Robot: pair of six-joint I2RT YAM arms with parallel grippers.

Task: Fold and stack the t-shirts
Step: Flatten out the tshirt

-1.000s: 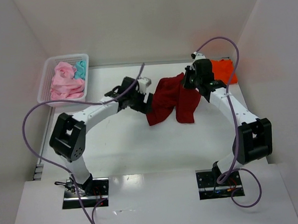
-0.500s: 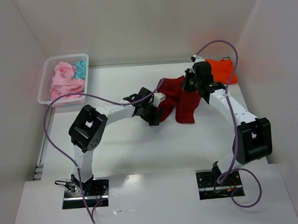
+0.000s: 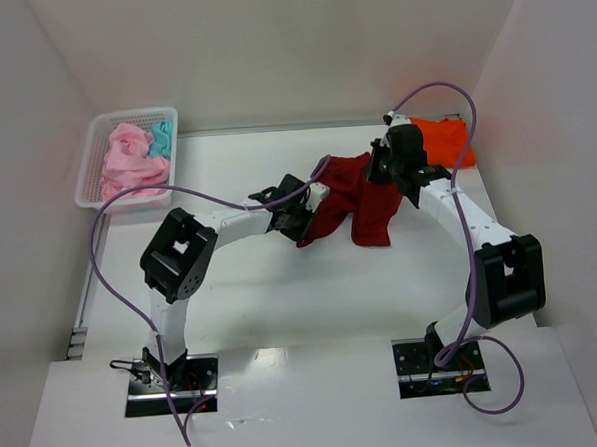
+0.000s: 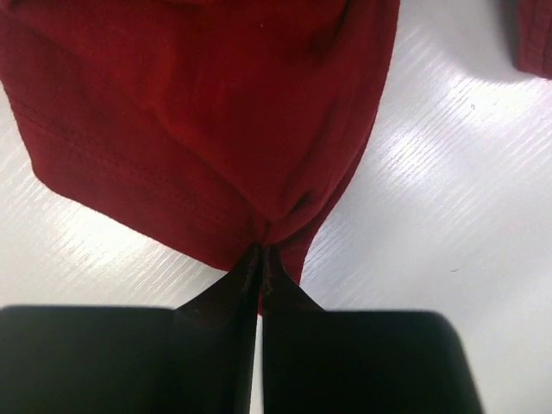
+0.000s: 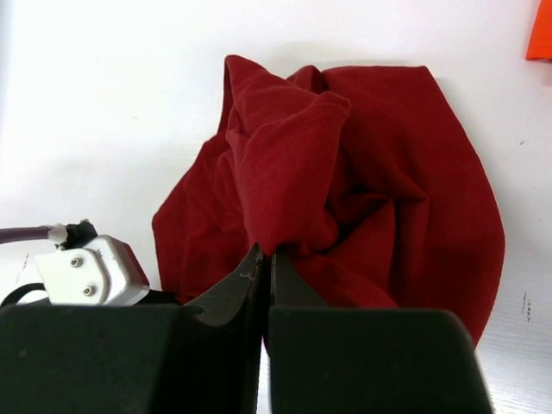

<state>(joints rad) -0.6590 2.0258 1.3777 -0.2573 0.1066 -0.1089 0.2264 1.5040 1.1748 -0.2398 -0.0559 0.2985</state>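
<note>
Now | left pincer [image 4: 260,252] clenched on dark red t-shirt [image 4: 198,112] edge | right pincer [image 5: 265,254] clenched on same shirt

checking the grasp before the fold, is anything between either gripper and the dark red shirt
Nothing visible stands between them. The left gripper and the right gripper are each shut directly on a fold of the dark red shirt. The orange shirt lies apart, beyond the right arm near the far right corner.
</note>
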